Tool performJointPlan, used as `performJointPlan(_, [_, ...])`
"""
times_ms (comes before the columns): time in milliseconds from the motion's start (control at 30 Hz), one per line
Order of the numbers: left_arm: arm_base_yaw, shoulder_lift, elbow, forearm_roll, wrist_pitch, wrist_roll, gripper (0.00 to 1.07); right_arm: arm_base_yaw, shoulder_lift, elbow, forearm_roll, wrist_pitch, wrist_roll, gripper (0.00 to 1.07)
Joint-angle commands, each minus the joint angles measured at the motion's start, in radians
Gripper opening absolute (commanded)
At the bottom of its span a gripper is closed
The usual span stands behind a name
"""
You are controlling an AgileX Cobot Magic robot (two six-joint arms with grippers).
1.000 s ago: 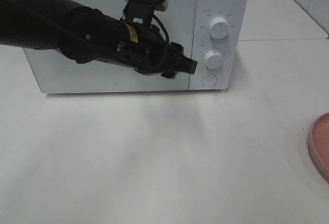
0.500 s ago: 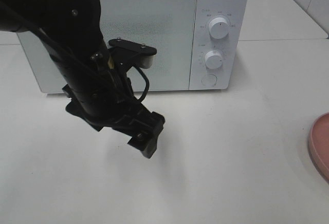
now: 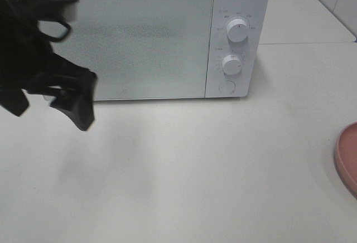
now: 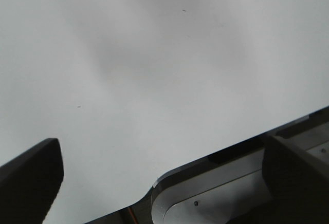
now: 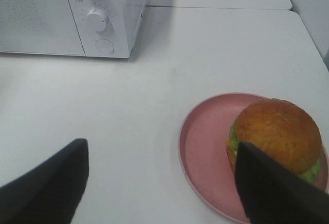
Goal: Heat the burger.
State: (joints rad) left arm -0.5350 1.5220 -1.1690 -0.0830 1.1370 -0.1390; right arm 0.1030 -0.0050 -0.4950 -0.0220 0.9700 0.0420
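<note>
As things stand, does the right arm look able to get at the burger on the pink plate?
Probably yes. The right gripper hangs open above the table with the burger just ahead on its pink plate, uncovered, and nothing lying between them.

White table (image 3: 184, 170) carries microwave (image 3: 139, 37) and pink plate (image 5: 205, 147).

bright even light, soft shadows, blurred arm (image 3: 39, 70)

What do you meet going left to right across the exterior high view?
Left hand → microwave door → microwave knobs → pink plate at the right edge.
</note>
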Motion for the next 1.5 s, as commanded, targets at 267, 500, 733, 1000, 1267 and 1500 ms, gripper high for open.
performJointPlan(267, [0.419,-0.373,0.266,0.012,0.016,0.034,0.98,-0.003,-0.026,0.002,0.005,-0.009,-0.010,0.76])
performJointPlan(500, [0.539,-0.609,0.420,0.034,0.013,0.096,0.98,-0.003,-0.026,0.002,0.005,-0.009,-0.010,0.76])
performJointPlan(733, [0.548,-0.949,0.617,0.020,-0.048,0.176,0.98,-0.003,-0.026,0.002,0.005,-0.009,-0.010,0.76])
performJointPlan(1000, [0.545,-1.143,0.652,0.006,-0.066,0.172,0.98,-0.003,-0.026,0.002,0.005,-0.009,-0.010,0.75])
performJointPlan(1267, [0.545,-1.337,0.652,-0.110,-0.080,0.155,0.98,-0.003,-0.026,0.002,0.005,-0.009,-0.010,0.75])
performJointPlan(1500, [0.567,-1.544,0.652,-0.114,-0.082,0.156,0.98,-0.003,-0.026,0.002,0.005,-0.009,-0.010,0.75])
